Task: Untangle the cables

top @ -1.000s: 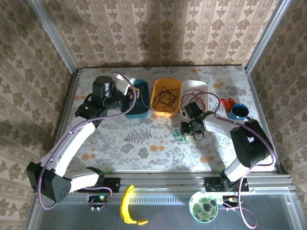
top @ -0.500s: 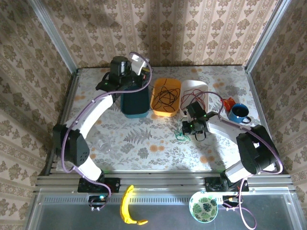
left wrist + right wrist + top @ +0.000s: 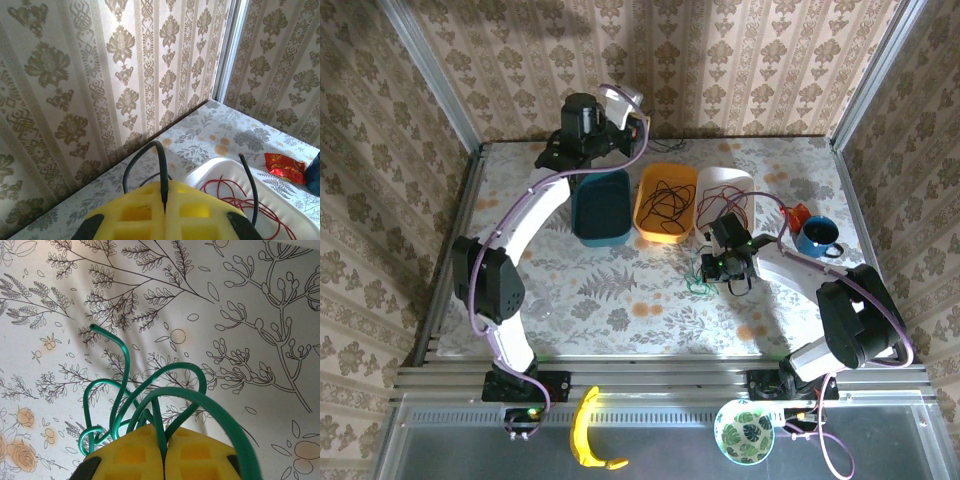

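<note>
Over the far edge of the table, close to the back wall, the left gripper hung high. Its pads were pressed together on a black cable that arched up out of the pinch. At mid-table the right gripper sat low, fingers clamped on the green cable. That cable's loops lay bunched on the cloth just in front of the bins. More black cables lay in the orange bin, and red cables in the white bin. No cable could be made out in the teal bin.

Judged step: separating strands by colour, one strand per arm. The next move probably calls for bringing the black cable down to the orange bin while the green coil stays put. The black strand would need to come down over a bin before release.

Room: open table lay left of and nearer than the bins. The right side was crowded by a blue mug and a red packet beside the white bin. Bin rims could snag trailing loops, and the wall stood close behind the left gripper.
</note>
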Motion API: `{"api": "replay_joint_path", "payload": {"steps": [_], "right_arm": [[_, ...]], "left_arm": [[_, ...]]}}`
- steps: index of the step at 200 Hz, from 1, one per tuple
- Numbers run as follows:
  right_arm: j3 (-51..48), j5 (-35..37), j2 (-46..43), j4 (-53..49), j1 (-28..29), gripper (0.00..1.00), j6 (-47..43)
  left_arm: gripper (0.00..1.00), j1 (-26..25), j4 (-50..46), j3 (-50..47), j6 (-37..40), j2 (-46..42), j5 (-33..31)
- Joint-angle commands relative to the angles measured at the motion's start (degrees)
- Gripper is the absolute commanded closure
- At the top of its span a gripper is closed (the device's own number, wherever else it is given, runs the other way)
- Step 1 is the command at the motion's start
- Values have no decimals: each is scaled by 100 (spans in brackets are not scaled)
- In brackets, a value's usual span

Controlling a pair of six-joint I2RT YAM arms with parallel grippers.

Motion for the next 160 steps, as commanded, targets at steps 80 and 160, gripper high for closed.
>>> {"api": "replay_joint_path", "payload": {"steps": [80, 160], "right_arm": [[49, 53, -72, -298, -36, 95, -125], [-51, 251, -272, -264, -36, 94, -33]], "left_arm": [[100, -533, -1019, -936, -1273, 1215, -1330], [30, -635, -455, -777, -911, 915, -816]]}}
